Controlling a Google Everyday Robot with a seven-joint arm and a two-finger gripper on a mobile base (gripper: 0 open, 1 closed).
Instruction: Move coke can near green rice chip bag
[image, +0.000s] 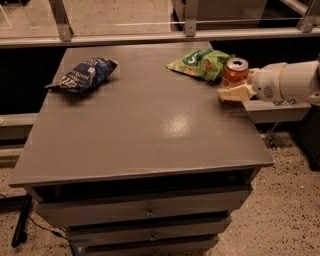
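The red coke can (235, 72) stands upright at the table's right edge, its silver top showing. The green rice chip bag (201, 63) lies just left of and behind it, touching or nearly touching it. My gripper (231, 88) reaches in from the right on a white arm and is shut on the can's lower part. One cream finger (234, 93) crosses in front of the can; the other is hidden behind it.
A dark blue chip bag (84, 74) lies at the far left of the grey table (145, 125). Drawers sit under the tabletop. A glass railing runs behind the table. The can stands close to the right edge.
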